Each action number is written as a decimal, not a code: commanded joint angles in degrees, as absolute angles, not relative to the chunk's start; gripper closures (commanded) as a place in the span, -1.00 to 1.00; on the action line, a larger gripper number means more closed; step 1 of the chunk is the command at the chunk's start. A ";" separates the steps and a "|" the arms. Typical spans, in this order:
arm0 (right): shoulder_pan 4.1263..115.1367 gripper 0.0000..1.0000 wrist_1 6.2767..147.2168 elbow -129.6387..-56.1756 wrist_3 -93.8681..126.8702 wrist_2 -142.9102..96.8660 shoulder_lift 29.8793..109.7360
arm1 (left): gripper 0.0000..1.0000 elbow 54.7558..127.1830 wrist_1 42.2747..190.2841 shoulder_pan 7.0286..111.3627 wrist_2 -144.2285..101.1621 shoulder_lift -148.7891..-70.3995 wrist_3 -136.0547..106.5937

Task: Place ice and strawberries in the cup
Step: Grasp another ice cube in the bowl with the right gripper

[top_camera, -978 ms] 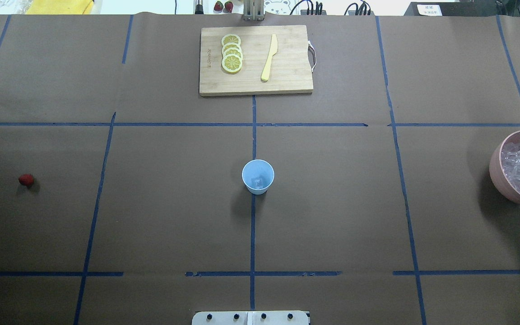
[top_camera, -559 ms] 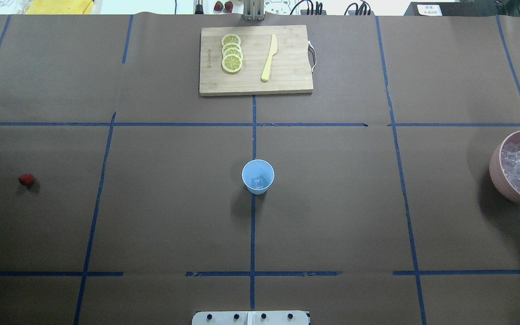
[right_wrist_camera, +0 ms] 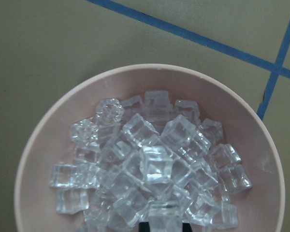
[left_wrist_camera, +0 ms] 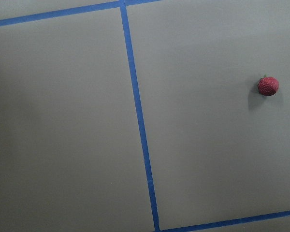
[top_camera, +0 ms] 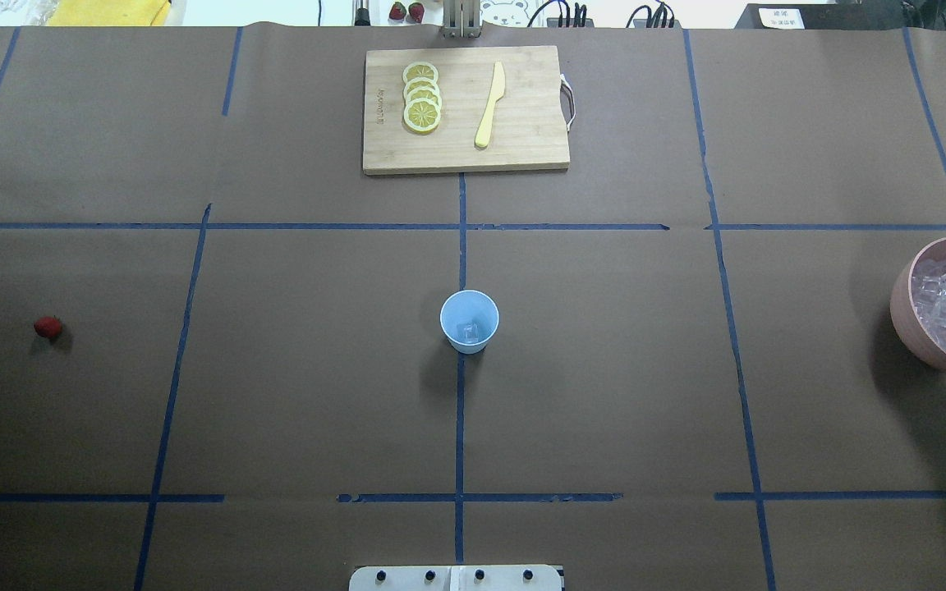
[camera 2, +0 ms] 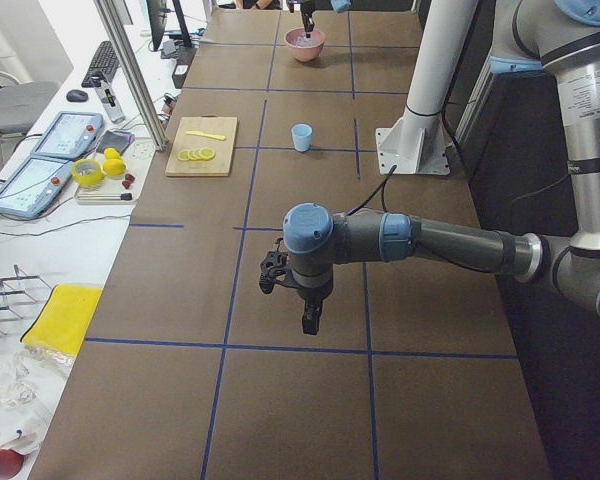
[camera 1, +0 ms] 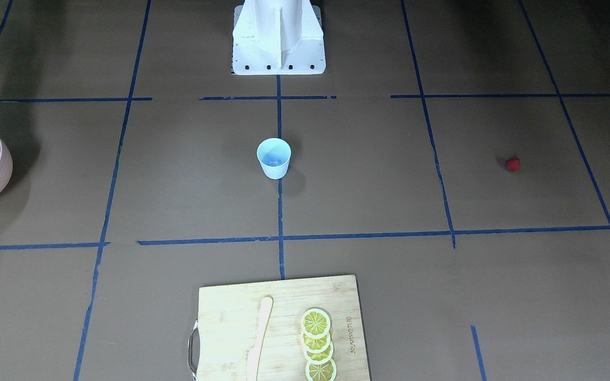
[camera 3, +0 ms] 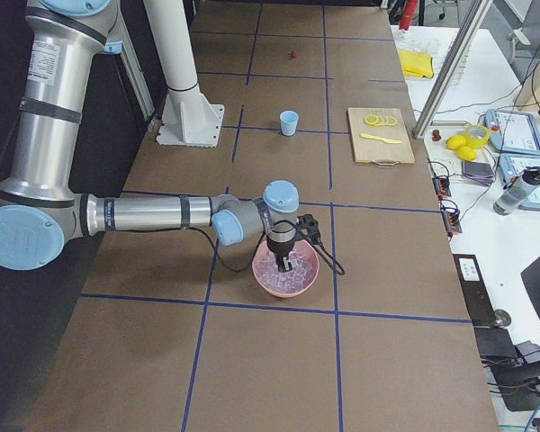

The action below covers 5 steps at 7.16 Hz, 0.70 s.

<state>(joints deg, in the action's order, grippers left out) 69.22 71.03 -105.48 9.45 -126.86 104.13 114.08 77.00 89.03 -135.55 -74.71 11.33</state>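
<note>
Ice, a heap of small clear glassy cubes (right_wrist_camera: 150, 169), fills the round pink bowl (right_wrist_camera: 34, 159) directly beneath the right gripper (camera 3: 286, 263). Seen from the table's end, this gripper points straight down, its fingertips in among the topmost cubes and inside the bowl's rim. Its wrist camera shows two dark fingertips at the bottom edge, with a clear cube between them. The fingers are nearly closed, held apart by that cube.

The left gripper (camera 2: 309, 322) hangs above the brown paper (camera 2: 160, 280) that covers the table, pointing down and touching nothing. It shows only in the side view, so how far it is parted cannot be judged. A small red strawberry with a bit of green (left_wrist_camera: 268, 85) lies on the paper off to one side of this gripper. In the left wrist view it sits near the right edge, to the right of a blue tape line (left_wrist_camera: 137, 121).

A small light blue tapered cup (top_camera: 469, 322) stands upright on a tape line between the two grippers, well apart from both. One clear cube (top_camera: 470, 332) lies at its bottom. Beyond the cup, far from either gripper, a rectangular bamboo cutting board (top_camera: 522, 156) carries a row of overlapping yellow lemon slices (top_camera: 422, 98). A pale wooden knife (top_camera: 490, 105) lies beside them, not touching them.
</note>
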 commanded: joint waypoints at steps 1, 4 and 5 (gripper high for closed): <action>69.70 1.00 71.46 -114.05 14.11 -127.18 107.48 | -1.00 114.08 76.99 88.95 -135.62 -74.71 11.34; 63.84 0.98 71.10 -120.13 36.04 -129.81 102.07 | -1.00 114.17 77.08 88.95 -135.62 -74.88 11.34; 60.33 0.98 71.28 -120.49 45.00 -129.64 97.78 | -1.00 114.26 77.17 88.95 -135.62 -75.06 11.25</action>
<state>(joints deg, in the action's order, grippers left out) 64.09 71.17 -119.43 34.97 -129.48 102.10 114.20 77.10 88.95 -135.62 -74.91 11.32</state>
